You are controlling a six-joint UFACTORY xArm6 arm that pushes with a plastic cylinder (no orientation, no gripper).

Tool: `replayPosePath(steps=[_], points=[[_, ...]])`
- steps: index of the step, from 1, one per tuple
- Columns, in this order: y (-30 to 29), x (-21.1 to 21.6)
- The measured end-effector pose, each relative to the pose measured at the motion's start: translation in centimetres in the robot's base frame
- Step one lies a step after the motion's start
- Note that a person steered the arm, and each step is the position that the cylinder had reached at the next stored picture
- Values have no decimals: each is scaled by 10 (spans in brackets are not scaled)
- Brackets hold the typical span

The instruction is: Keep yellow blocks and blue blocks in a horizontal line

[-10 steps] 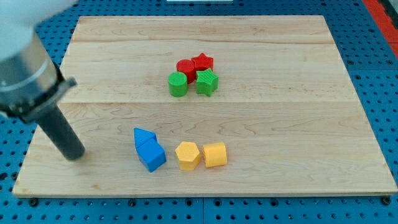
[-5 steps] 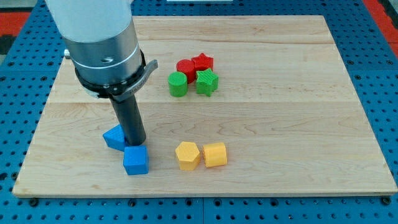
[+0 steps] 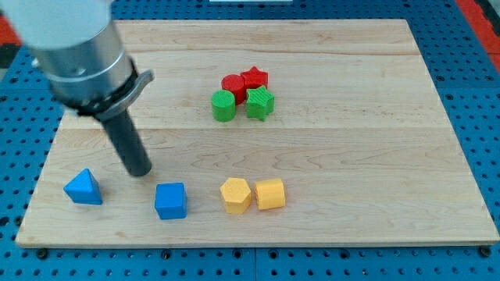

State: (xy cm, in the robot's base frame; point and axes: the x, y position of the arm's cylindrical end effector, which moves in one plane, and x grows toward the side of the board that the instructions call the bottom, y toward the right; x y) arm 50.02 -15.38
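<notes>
A blue triangular block (image 3: 83,188) lies near the board's lower left. A blue cube (image 3: 170,200) sits to its right, apart from it. A yellow hexagonal block (image 3: 235,195) and a yellow cube-like block (image 3: 270,193) touch each other further right, at about the same height in the view. My tip (image 3: 139,172) rests on the board above and between the two blue blocks, touching neither.
A cluster near the view's top centre holds a red cylinder (image 3: 233,84), a red star (image 3: 255,77), a green cylinder (image 3: 223,105) and a green star (image 3: 260,102). The wooden board (image 3: 351,156) lies on a blue pegboard.
The blue triangular block has slid left, away from the blue cube. My tip has moved left and slightly up from between the blue blocks. The cube and the yellow blocks stayed put.
</notes>
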Motion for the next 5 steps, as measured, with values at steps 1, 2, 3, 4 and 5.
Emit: replayPosePath(steps=[1, 2, 3, 4, 5], points=[[-37, 4], [-69, 15], [-78, 2], [-108, 14], [-80, 49]])
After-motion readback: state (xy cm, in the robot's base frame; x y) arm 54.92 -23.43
